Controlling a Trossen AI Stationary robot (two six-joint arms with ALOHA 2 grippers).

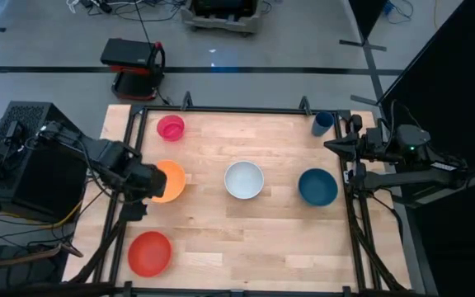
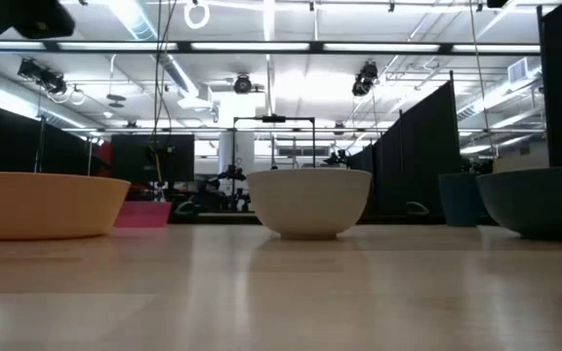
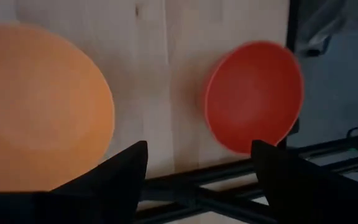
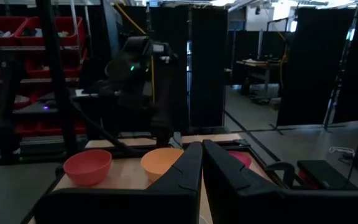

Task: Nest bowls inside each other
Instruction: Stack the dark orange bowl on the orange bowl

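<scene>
Five bowls sit apart on the counter [image 1: 246, 239]. Taking the white bowl [image 1: 244, 180] as centre: the orange bowl [image 1: 170, 181] lies to its left, the teal bowl [image 1: 317, 186] to its right, the pink bowl [image 1: 171, 128] beyond the orange one, and the red bowl [image 1: 149, 253] nearer than it. The left gripper's [image 1: 148, 183] fingers [image 3: 120, 168] are spread wide over the orange bowl's outer edge, holding nothing. The right gripper's [image 1: 336, 145] fingers [image 4: 185, 171] are pressed together, high over the right side of the counter.

left end effector [image 3: 197, 165]: fingers spread wide, pointing down | right end effector [image 4: 201, 163]: fingers together, arm parked
</scene>
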